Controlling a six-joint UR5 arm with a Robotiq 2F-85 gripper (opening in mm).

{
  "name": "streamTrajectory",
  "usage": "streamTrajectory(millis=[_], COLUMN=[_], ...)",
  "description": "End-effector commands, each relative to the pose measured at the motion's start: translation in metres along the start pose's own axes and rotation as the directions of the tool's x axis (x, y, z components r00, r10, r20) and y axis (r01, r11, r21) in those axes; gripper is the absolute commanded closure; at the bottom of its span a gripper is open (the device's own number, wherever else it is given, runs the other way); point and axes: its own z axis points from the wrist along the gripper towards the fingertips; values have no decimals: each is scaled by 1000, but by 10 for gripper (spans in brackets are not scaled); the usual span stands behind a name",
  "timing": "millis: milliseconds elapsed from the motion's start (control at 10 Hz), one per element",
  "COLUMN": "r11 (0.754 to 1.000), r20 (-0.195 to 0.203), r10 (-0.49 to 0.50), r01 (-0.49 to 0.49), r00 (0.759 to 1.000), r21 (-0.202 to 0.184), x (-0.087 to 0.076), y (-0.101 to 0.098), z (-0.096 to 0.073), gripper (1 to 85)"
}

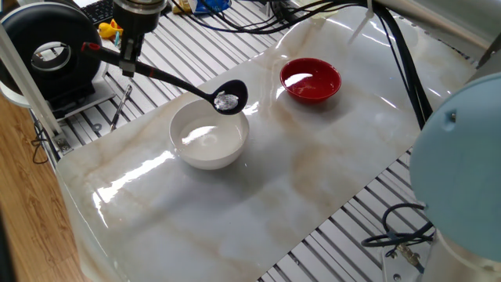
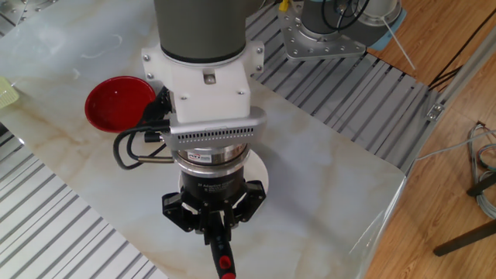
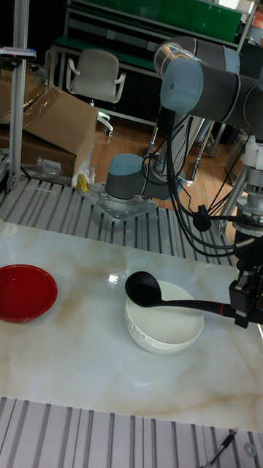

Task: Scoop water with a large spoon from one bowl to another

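Note:
My gripper (image 1: 125, 61) is shut on the black part of the large spoon's handle (image 2: 222, 254). The large spoon (image 1: 229, 97) is a black ladle held nearly level, its scoop hanging just above the far rim of the white bowl (image 1: 210, 159). A glint of water (image 1: 226, 102) shows inside the scoop, and more water (image 1: 205, 139) lies in the white bowl. The red bowl (image 1: 292, 88) sits further right on the marble slab, apart from the spoon. In the tall fixed view the scoop (image 3: 142, 285) hovers over the white bowl (image 3: 166, 338), the gripper (image 3: 244, 304) is right of it and the red bowl (image 3: 25, 293) far left.
A black round device (image 1: 49, 53) stands at the back left near the gripper. Cables (image 1: 258, 23) trail across the slatted table behind the slab. The arm's own base (image 1: 458, 164) fills the right side. In the other fixed view the wrist hides most of the white bowl (image 2: 263, 175).

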Motion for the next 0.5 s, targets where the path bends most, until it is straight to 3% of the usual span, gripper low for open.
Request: streamTrajectory(millis=[0,400], r11=[1000,999], r20=[16,12], r10=[24,38], r01=[-23,-38], r00=[1000,999], r21=[-20,-18], x=[-5,-6], y=[3,5], z=[2,1], gripper=[843,843])
